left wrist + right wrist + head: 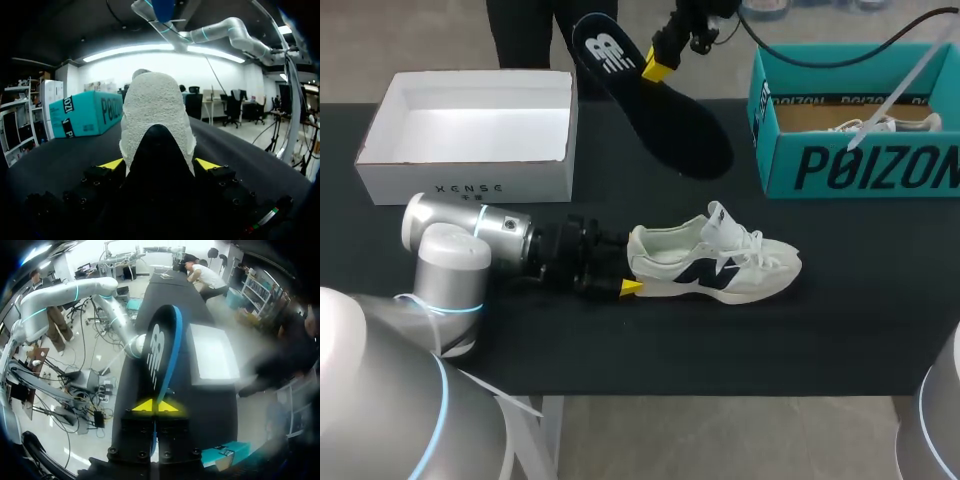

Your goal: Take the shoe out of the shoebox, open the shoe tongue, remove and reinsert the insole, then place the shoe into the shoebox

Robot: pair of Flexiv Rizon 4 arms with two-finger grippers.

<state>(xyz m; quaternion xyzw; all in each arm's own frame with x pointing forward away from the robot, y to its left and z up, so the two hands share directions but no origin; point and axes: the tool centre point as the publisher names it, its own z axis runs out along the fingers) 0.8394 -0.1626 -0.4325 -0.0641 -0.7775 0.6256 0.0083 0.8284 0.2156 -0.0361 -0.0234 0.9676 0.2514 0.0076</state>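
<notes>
Foam bends: thin dark insole [660, 115], pinched in right gripper [657, 68] at far middle, should droop; left gripper [158, 164] clamps light white mesh sneaker [720, 265] by its stiff heel, nearer

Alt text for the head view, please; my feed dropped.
The right gripper holds a black insole aloft behind a white sneaker, whose heel the left gripper clamps on the black table. An open white box and a teal box stand behind.
</notes>
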